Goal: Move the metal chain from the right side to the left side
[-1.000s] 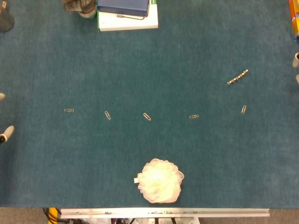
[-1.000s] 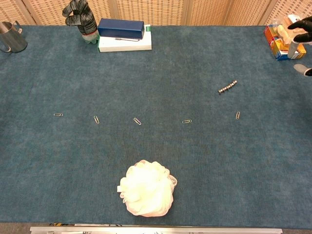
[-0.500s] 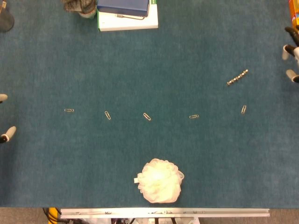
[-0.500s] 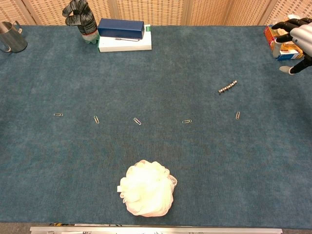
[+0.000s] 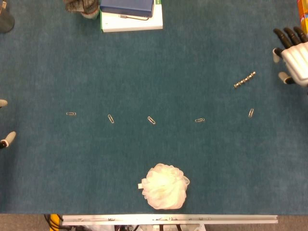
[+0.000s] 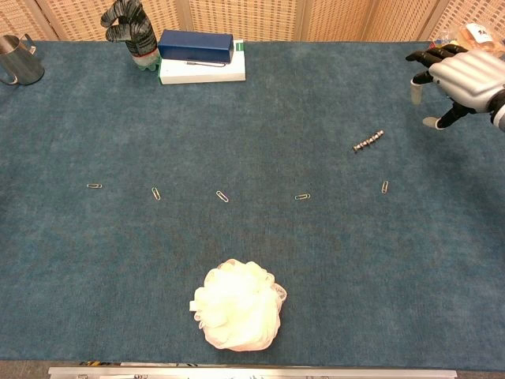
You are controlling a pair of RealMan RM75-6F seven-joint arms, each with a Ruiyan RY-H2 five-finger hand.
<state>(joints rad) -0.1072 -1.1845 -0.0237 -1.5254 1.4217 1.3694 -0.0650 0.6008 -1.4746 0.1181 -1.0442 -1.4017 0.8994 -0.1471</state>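
The right hand [image 6: 459, 79] hangs over the far right edge of the tabletop [image 6: 316, 103], fingers spread and holding nothing, dark fingertips [image 5: 285, 34] pointing away from the robot. The metal chain [image 6: 368, 140] lies flat on the blue cloth, apart from the hand, inboard of it and a little nearer the robot, set on a slant and untouched. Just past the chain, closer to the robot, sits the first paper clip [image 6: 384, 187] of a loose row of paper clips [image 6: 223, 196] running away from the hand toward the left side. Well beyond those, near the robot's edge, rests a white mesh puff [image 6: 237, 305]. At the far edge, a long way across from the hand, a blue box [image 6: 196, 45] lies on a white box [image 6: 201, 73], with a grey glove-like object [image 6: 129, 30] beside them and a metal cup [image 6: 17, 61] in the far left corner. Only fingertips of the left hand [image 5: 6, 139] peek in at the left border of the head view; whether it is spread or closed cannot be told.

The chain is thin, low and loosely linked, so the likely trouble is broad fingers closing on cloth or pushing the chain aside. A pinch at one end could let it dangle, swing and slip during the long carry. Coming down too near the robot could also catch the closest clip.
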